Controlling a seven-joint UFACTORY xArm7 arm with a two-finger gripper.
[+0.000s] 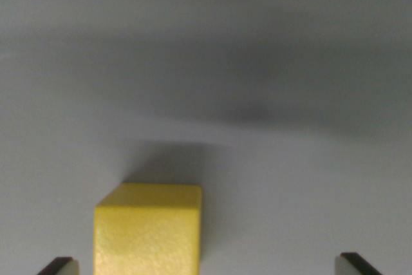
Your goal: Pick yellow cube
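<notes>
Grey surface (309, 178), shadowed, blurred | yellow cube (148, 233) between fingertips (61, 265) | pincer (209, 265) wide

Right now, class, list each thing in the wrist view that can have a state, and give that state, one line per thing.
yellow cube: resting on the grey surface, between the fingertips, nearer the wrist view's left one, not gripped.
gripper: open, fingertips wide apart at the bottom corners.
grey surface: bare apart from the cube, shadowed across the top.
</notes>
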